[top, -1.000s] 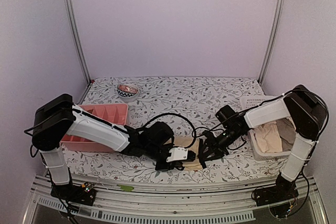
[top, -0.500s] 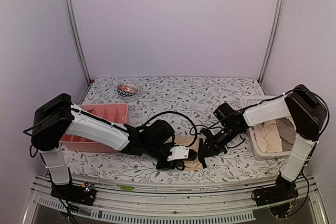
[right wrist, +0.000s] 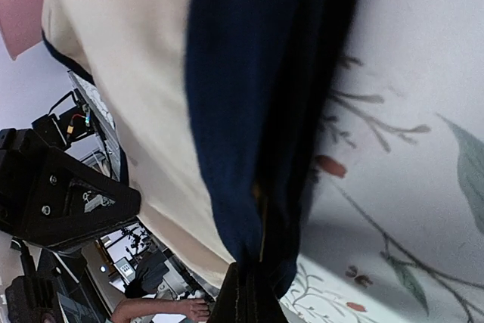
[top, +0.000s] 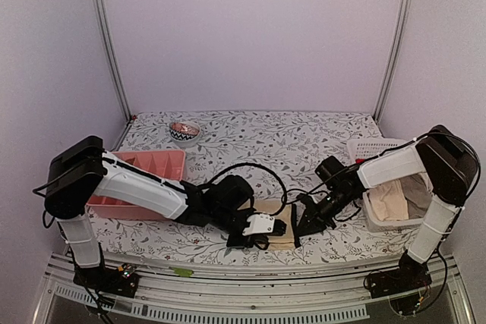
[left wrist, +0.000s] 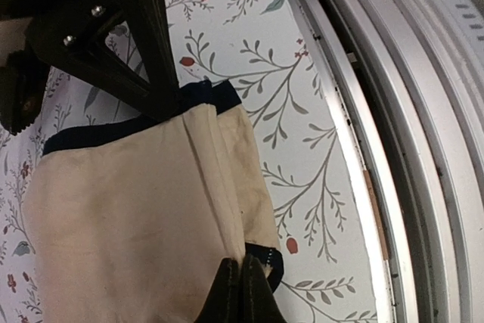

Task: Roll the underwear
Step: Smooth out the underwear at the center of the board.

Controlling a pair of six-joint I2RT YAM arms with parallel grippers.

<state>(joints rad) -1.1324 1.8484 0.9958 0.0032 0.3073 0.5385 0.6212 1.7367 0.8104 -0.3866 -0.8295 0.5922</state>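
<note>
Fingertips (left wrist: 223,300) of left gripper (left wrist: 242,293) were pressed together w/ no gap btwn them, pinched on near corner of underwear (left wrist: 136,217), right where its dark trim curled round the edge. Right gripper (right wrist: 246,296) was likewise closed tight, its tips nipping the dark trim along the opposite edge of the same garment. In left wrist view its black finger rested on the trim at far side of the cloth. Underwear was cream cloth w/ dark edging, lying mostly flat on floral tablecloth (left wrist: 302,111) w/ one lengthwise fold showing near the middle, close to table's front edge & metal rail (left wrist: 401,134). In top view the garment sat btwn the two grippers at front centre of table, both arms reaching inward & low. Couldn't tell whether cloth was lifted off the table at either pinch. Further out, pink tray (top: 152,161) w/ dividers sat at left, left arm crossing over its near side. Small patterned bowl (top: 184,131) stood behind the tray, near back-left corner. White basket (top: 380,223) at right, under right arm, held more cream garments (top: 391,201), w/ a white perforated piece (top: 372,146) just behind it.
</note>
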